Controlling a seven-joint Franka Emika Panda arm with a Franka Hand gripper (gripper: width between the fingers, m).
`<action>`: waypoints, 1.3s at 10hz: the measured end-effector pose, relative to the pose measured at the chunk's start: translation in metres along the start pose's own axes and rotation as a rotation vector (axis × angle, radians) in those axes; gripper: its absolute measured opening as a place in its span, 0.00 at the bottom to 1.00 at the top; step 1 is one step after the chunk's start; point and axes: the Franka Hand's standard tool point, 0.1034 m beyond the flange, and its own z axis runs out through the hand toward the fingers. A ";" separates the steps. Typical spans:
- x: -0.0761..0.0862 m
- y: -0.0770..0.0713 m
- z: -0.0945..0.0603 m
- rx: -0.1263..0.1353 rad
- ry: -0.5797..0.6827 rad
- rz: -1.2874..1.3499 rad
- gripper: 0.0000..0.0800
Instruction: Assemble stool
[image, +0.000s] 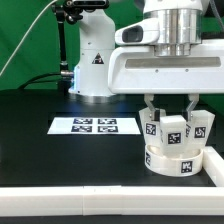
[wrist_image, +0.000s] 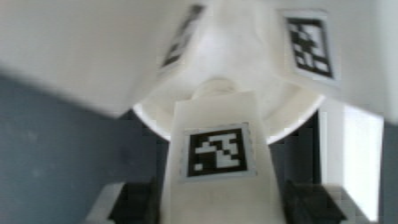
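The round white stool seat (image: 172, 157) sits on the black table at the exterior view's right, against the white bars. White tagged legs stand up from it on the left (image: 149, 126) and right (image: 202, 125). My gripper (image: 171, 116) hangs straight over the seat and is shut on the middle leg (image: 172, 131). In the wrist view that leg (wrist_image: 219, 150) fills the space between my dark fingers (wrist_image: 146, 200), its square tag facing the camera, and its far end meets the seat (wrist_image: 249, 50). My gripper (wrist_image: 217, 203) presses the leg from both sides.
The marker board (image: 93, 126) lies flat to the left of the seat. A long white bar (image: 60, 202) runs along the front edge and another (image: 214, 166) stands at the right, close to the seat. The arm's base (image: 95, 62) stands behind.
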 end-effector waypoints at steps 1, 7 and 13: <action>-0.002 -0.004 0.000 0.000 -0.001 0.103 0.43; -0.012 -0.020 0.000 0.019 -0.006 0.638 0.43; -0.012 -0.020 0.000 0.030 -0.022 0.997 0.43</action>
